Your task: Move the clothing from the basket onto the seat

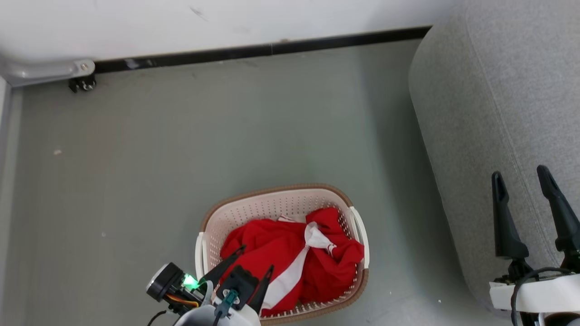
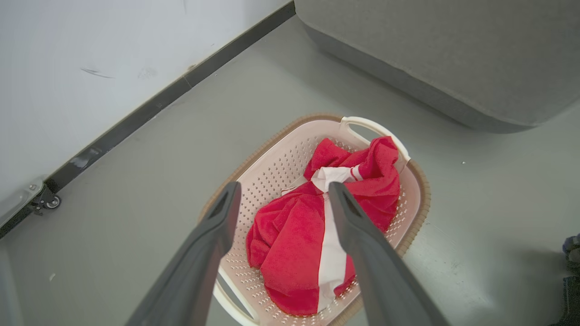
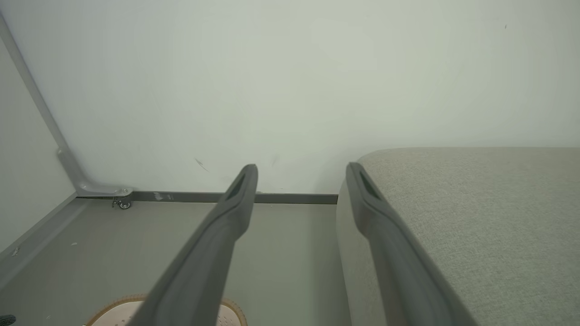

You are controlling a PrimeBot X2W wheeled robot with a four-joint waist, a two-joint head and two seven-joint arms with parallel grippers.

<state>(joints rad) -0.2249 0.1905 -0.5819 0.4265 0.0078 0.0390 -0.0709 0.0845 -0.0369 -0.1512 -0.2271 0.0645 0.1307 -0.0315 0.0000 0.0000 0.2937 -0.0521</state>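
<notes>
The seat (image 1: 498, 113) fills your right; the basket (image 1: 253, 213) sits on the floor (image 1: 181, 158) left of it, clothing (image 1: 281, 244) heaped inside. Your left gripper (image 1: 257, 258) gapes over the clothing, seemingly not touching; your right gripper (image 1: 519, 172) gapes above the seat.

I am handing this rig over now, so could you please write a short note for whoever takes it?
Left gripper: open, empty, poised over the clothing in the basket.
Right gripper: open, empty, over the seat edge.
Clothing: bunched in the basket, which stands on the floor beside the seat.
Done: nothing moved yet.
Left: grasp the clothing, lift it out, lay it on the seat.
</notes>
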